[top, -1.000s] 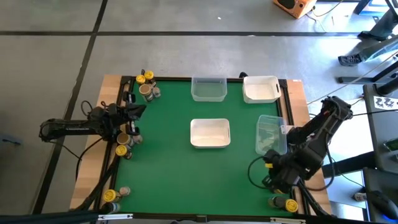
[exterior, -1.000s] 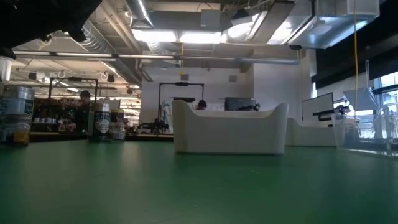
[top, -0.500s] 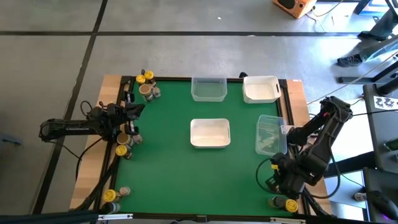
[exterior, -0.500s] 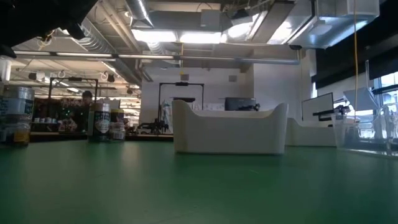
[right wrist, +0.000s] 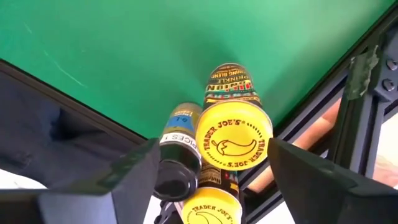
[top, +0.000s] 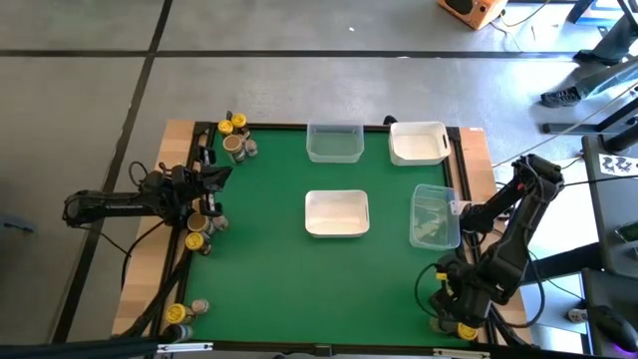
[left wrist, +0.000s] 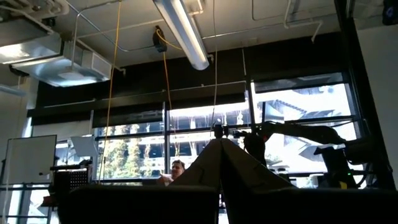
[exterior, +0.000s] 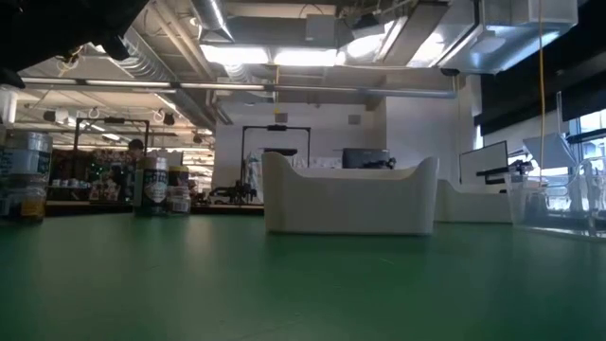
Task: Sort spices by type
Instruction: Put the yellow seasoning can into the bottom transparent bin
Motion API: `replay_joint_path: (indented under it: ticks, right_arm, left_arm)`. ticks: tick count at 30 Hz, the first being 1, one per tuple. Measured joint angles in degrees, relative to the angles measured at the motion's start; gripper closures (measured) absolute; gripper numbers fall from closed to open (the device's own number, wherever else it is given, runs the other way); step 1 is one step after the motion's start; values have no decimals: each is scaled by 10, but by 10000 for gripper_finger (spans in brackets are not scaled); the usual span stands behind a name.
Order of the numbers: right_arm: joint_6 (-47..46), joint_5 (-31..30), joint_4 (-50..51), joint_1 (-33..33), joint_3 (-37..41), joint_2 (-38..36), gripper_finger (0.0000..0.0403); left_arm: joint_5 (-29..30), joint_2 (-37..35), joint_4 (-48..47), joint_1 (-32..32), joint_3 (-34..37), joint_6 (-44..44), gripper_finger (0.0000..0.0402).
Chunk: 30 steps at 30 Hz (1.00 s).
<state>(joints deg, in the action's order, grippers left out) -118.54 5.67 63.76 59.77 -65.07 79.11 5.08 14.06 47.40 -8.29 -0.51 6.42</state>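
**Right gripper opens over corner jars**

Green felt table carries white and clear rectangular trays, none yet holding jars. Over the last second the right gripper has moved down to the near right corner and spread its fingers wide around a yellow-lidded cylindrical spice jar, with a dark-lidded jar beside it. Nothing is gripped yet; a pick appears imminent. Left gripper waits closed at the left edge among further jars.

jars far-left corner; trays centre, right
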Motion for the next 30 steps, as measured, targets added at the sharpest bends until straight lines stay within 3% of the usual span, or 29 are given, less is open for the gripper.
replay_joint_path:
  ticks: [25, 30]
  right_arm:
    - [32, 40, -9, -2, 11, 83, 100]
    - [37, 47, -11, -2, 11, 102, 128]
  left_arm:
    - [0, 0, 0, 0, 0, 1, 402]
    - [0, 0, 0, 0, 0, 8, 402]
